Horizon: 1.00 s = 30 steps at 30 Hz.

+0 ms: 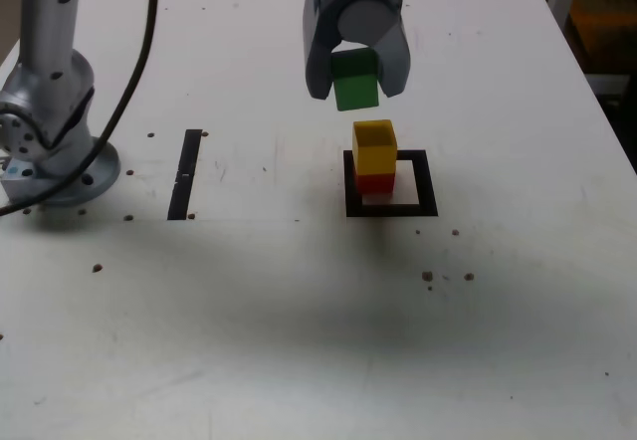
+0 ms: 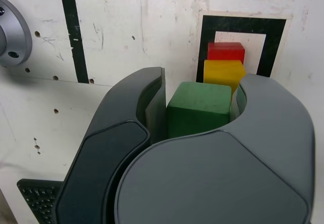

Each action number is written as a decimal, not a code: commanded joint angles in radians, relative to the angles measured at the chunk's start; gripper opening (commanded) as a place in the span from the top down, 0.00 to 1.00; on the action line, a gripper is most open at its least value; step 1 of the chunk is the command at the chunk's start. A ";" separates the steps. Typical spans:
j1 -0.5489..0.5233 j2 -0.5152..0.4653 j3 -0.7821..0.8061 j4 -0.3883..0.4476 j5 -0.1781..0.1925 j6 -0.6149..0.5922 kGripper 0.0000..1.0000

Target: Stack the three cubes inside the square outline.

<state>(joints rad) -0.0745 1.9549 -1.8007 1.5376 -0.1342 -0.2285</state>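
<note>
Green solid cube (image 1: 355, 86): rigid, light (probably smooth-faced), pinched on opposite flat sides by gripper (image 1: 356, 74) above yellow cube (image 1: 374, 145).

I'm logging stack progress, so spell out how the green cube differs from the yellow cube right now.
The small green cube hangs in the air, clamped in the grey gripper; the small yellow cube rests on the red cube inside the black square outline. The green cube sits tilted; the yellow one sits level. The green cube is above the yellow one, apart from it. Both look equal in size and solid-coloured.
</note>
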 commanded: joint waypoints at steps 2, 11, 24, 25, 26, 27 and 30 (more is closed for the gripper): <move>-0.014 -0.008 0.004 -0.006 -0.002 -0.007 0.74; -0.029 0.008 0.047 -0.061 -0.007 -0.011 0.73; -0.030 0.050 0.087 -0.135 -0.001 -0.012 0.73; -0.030 0.050 0.090 -0.137 0.000 -0.012 0.73; -0.030 0.050 0.092 -0.138 0.001 -0.013 0.73; -0.030 0.050 0.094 -0.139 0.002 -0.013 0.73; -0.030 0.050 0.096 -0.142 0.004 -0.015 0.72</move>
<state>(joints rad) -0.1015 2.0073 -1.7062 1.3970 -0.1324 -0.2415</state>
